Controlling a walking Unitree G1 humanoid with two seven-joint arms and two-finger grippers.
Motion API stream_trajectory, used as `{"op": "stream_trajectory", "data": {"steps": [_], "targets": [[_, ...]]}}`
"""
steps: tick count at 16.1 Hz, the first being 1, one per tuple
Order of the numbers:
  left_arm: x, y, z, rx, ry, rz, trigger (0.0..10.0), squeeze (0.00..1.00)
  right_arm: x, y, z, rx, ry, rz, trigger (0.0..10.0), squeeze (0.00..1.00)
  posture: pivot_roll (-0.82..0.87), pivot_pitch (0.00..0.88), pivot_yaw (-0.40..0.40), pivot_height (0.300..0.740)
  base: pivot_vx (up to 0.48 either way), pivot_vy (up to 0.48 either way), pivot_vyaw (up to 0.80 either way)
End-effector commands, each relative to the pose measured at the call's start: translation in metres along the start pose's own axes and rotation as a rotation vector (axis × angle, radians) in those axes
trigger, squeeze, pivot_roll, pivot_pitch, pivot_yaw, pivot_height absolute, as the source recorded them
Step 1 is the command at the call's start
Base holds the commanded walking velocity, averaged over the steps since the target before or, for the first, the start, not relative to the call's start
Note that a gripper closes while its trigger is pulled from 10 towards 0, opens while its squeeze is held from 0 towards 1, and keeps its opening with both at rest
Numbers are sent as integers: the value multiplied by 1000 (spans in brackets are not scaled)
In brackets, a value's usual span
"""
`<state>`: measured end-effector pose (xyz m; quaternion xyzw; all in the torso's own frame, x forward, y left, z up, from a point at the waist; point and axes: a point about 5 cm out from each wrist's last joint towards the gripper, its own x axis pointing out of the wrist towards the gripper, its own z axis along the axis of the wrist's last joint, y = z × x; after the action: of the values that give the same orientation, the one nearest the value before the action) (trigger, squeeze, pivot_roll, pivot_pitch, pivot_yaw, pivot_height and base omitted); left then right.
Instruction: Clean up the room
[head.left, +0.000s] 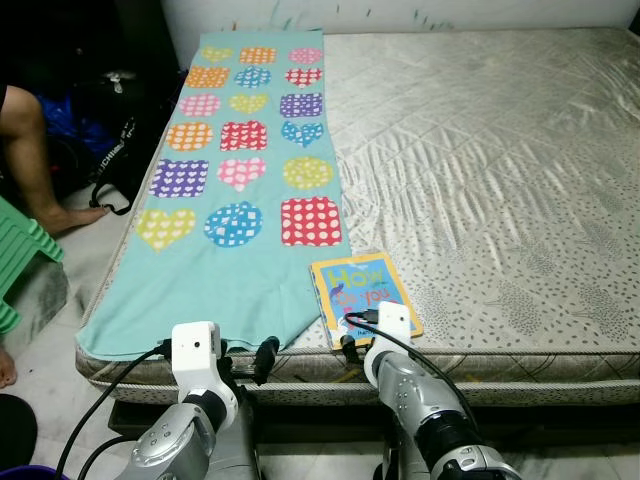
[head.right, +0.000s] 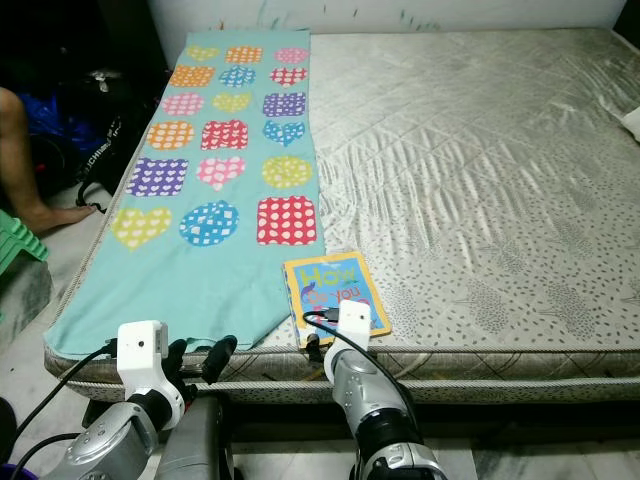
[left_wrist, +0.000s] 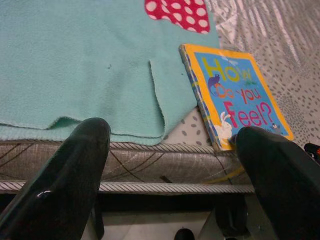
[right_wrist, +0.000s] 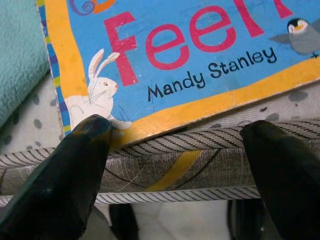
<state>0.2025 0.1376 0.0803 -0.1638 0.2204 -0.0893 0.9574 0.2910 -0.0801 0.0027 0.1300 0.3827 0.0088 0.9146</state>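
Right wrist view: right gripper (right_wrist: 175, 145) fingers spread at book (right_wrist: 200, 55) edge; left wrist view: left gripper (left_wrist: 175, 150) fingers spread near blanket (left_wrist: 75, 65).

The two head views look forward and down from the foot of a bare mattress (head.left: 480, 170), taking in its whole length; both share the heart-patterned teal blanket (head.left: 240, 180) and the picture book (head.left: 362, 295). The left wrist view sits low by the mattress edge, looking down across the blanket's hem toward the book (left_wrist: 235, 95). The right wrist view is much nearer, pressed close to the book's lower cover (right_wrist: 200, 55) and the piped edge.
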Motion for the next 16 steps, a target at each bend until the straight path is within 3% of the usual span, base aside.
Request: {"op": "stream_trajectory", "data": {"steps": [1,4,10,14,16], "targets": [[-3,0,-1,1,10,5,10000,0,0,18,-1,37,9,54,10000,0,94,115,27,590,0,0,0],[-3,2,-1,1,14,7,10000,0,-1,32,-9,80,46,142,10000,0,92,115,25,590,0,0,0],[-3,-2,-4,-5,39,-10,10000,0,-2,37,-27,152,114,164,10000,0,90,114,27,590,0,0,0],[-3,-6,-7,-21,54,-29,10000,0,-3,48,-41,405,146,244,10000,0,95,115,29,590,0,0,0],[-4,-6,-8,-25,58,-30,10000,0,-6,60,-36,457,138,329,10000,0,97,117,30,590,0,0,0]]}}
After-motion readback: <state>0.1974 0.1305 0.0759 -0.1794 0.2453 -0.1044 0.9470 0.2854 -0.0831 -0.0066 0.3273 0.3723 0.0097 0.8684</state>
